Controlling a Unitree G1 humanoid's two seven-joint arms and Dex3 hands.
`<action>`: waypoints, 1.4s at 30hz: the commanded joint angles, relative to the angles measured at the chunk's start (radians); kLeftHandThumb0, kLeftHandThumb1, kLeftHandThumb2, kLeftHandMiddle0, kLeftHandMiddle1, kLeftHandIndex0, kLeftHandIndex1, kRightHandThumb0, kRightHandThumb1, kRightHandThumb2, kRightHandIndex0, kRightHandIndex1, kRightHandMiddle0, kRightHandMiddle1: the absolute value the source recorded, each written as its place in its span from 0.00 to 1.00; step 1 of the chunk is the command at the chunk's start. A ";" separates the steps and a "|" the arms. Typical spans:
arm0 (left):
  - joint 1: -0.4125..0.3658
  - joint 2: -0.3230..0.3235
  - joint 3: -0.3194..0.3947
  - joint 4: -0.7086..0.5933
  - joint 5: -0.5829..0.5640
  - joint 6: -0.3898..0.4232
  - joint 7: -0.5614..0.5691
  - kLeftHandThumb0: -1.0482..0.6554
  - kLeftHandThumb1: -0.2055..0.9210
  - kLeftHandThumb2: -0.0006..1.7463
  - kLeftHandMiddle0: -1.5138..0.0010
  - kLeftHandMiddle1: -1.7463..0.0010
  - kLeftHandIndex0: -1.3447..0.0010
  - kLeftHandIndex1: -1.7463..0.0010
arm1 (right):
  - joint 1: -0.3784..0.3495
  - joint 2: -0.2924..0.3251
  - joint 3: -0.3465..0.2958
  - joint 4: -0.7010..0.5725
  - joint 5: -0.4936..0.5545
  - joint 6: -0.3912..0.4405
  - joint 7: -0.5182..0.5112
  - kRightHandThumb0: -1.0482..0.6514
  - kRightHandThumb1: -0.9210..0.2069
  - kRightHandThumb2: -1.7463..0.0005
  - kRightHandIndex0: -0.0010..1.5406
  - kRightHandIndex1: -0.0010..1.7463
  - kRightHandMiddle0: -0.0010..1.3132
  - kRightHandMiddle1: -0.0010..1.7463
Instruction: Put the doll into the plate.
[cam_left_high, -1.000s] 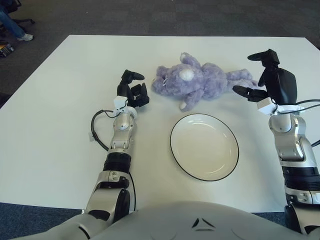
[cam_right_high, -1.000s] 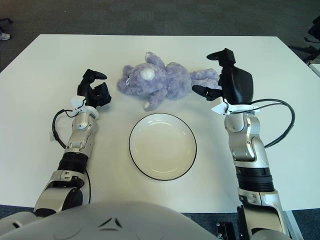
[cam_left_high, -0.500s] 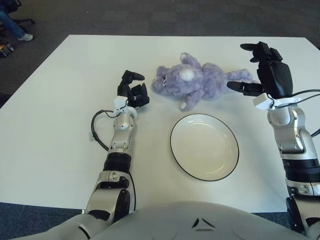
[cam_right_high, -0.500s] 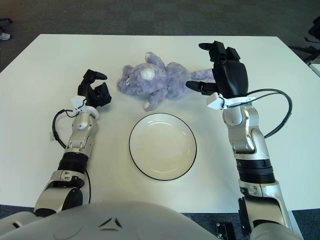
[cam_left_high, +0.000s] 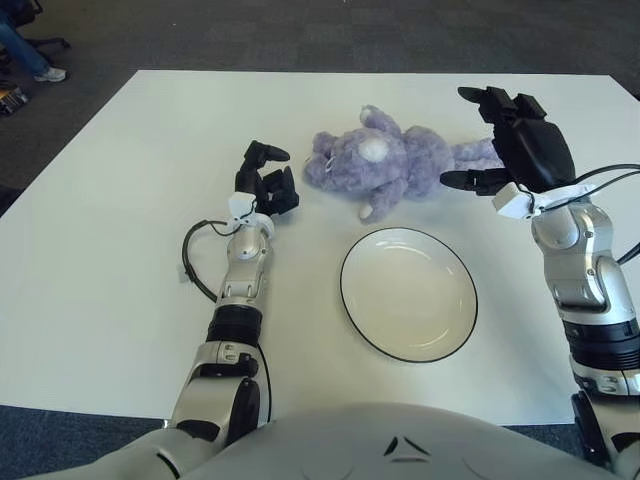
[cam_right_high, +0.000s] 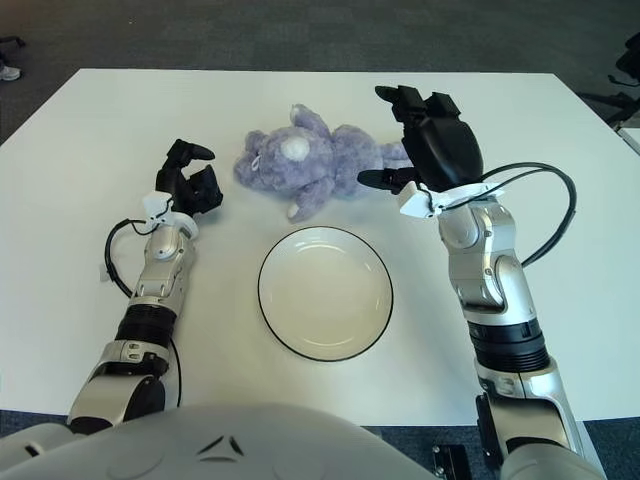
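While right hand (cam_left_high: 510, 150) spreads, fuzzy purple doll (cam_left_high: 395, 160), round glossy plate (cam_left_high: 409, 293).

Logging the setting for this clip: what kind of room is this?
Probably an office or lab: a large white table on dark carpet tiles, with a rolling chair base and a seated person's shoe at top left.

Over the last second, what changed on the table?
The right hand, fingers spread, moved forward and toward the robot's left, and now sits over the legs of the purple plush bear doll without gripping it. The doll, the white black-rimmed plate and the left hand beside the doll's head stayed as they were.
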 joint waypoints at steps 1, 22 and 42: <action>0.080 0.003 0.000 0.045 -0.002 0.004 -0.005 0.37 0.62 0.63 0.24 0.00 0.65 0.00 | -0.019 -0.014 0.011 -0.021 -0.019 0.022 0.032 0.09 0.17 0.78 0.00 0.20 0.00 0.24; 0.080 0.008 -0.003 0.048 -0.004 0.003 -0.016 0.37 0.62 0.63 0.23 0.00 0.65 0.00 | -0.089 -0.017 0.067 0.073 0.050 -0.034 0.088 0.10 0.22 0.75 0.00 0.07 0.00 0.15; 0.091 0.009 -0.009 0.032 0.000 0.006 -0.016 0.37 0.62 0.62 0.23 0.00 0.65 0.00 | -0.176 -0.004 0.105 0.194 0.084 -0.085 0.108 0.08 0.24 0.72 0.00 0.00 0.00 0.20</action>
